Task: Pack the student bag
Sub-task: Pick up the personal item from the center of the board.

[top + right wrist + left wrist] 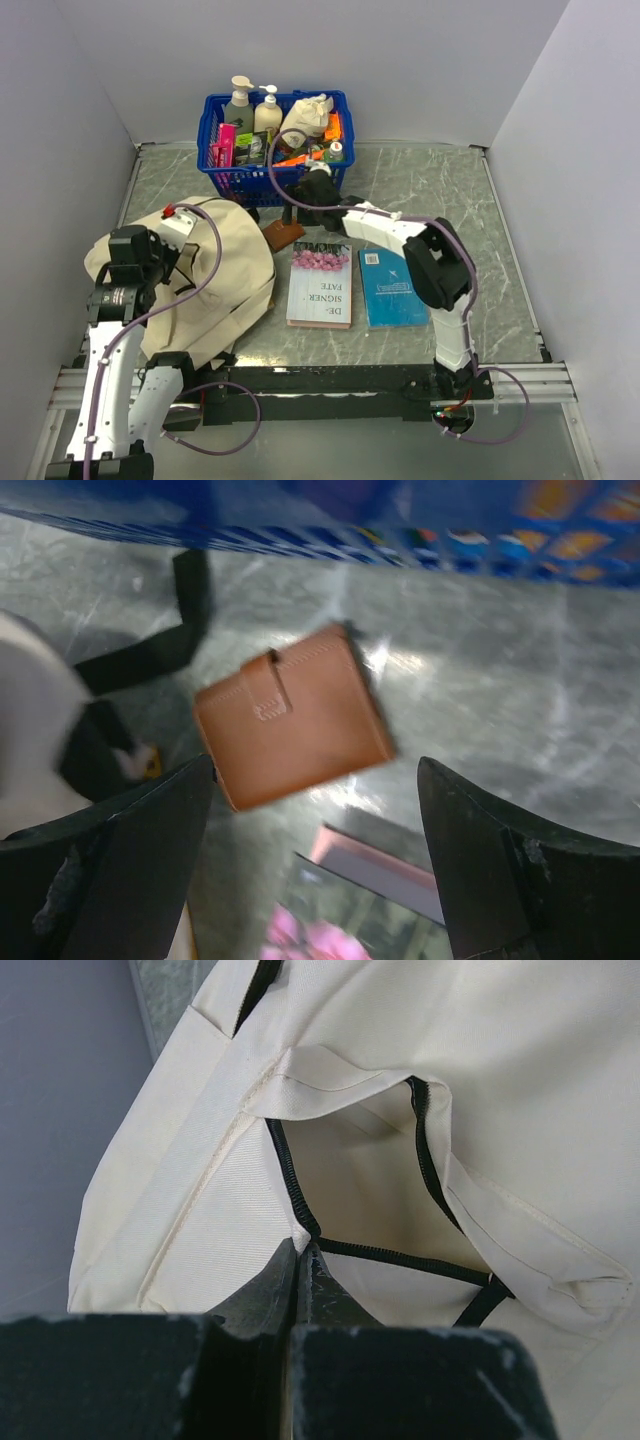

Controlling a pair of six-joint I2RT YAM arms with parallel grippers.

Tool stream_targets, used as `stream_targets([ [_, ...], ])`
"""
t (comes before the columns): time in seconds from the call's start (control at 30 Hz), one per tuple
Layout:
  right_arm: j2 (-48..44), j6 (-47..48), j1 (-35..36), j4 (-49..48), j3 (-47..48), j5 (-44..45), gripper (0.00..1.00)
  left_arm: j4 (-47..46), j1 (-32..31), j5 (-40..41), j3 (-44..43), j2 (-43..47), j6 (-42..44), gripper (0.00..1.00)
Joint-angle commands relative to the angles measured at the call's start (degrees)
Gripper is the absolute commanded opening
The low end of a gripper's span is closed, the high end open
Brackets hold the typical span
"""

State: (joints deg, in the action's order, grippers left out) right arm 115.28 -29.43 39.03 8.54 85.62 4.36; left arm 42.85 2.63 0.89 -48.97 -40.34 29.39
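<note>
Your left claw [300, 1272] is clamped shut on the zipper edge of the large soft cream fabric backpack [225, 275], which lies ahead of it, likely to hold the mouth open. Your right claw [315, 785] stands wide open, gripping nothing. The small tan leather wallet [292, 718] sits below its jaws on the grey marbled surface [520, 710], touching neither.

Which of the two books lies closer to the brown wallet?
The pale book with pink flowers on its cover, left of the blue book. Its far left corner lies next to the wallet; the blue one lies farther right.
</note>
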Motion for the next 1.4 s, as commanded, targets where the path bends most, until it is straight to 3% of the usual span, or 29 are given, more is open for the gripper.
stream_targets([
  [0.0, 5.5, 3.6, 2.5, 1.3, 6.1, 9.3, 0.9, -4.6, 0.4, -2.0, 1.8, 0.3, 1.0, 0.01],
  [0.2, 10.8, 6.5, 4.4, 3.6, 10.8, 14.4, 0.94, -3.0, -0.1, -3.5, 3.0, 0.5, 2.8, 0.01],
  [0.27, 13.0, 7.6, 5.4, 5.8, 13.2, 16.3, 1.0, -2.7, -0.4, -3.3, 3.4, 0.7, 3.5, 0.01],
  [0.47, 19.4, 8.2, 8.1, 14.8, 22.4, 19.1, 1.0, -0.8, -1.5, -4.2, 3.4, 1.2, 3.8, 0.01],
  [0.8, 19.1, 8.7, 11.9, 23.3, 21.3, 24.7, 1.0, 5.1, -2.2, -5.7, 0.4, 1.8, 8.7, 0.01],
  [1.0, 18.0, 8.2, 12.9, 27.1, 20.7, 24.9, 1.0, 5.8, -2.2, 2.9, 1.5, 1.7, 13.1, 0.01],
  [1.2, 21.8, 8.1, 12.8, 31.6, 26.6, 24.4, 0.99, 8.4, -2.2, -1.1, 0.0, 1.9, 11.5, 0.01],
  [1.37, 19.1, 7.6, 11.5, 31.7, 22.1, 24.3, 0.96, 9.2, -3.7, -2.1, -0.2, 2.3, 12.6, 0.01],
])
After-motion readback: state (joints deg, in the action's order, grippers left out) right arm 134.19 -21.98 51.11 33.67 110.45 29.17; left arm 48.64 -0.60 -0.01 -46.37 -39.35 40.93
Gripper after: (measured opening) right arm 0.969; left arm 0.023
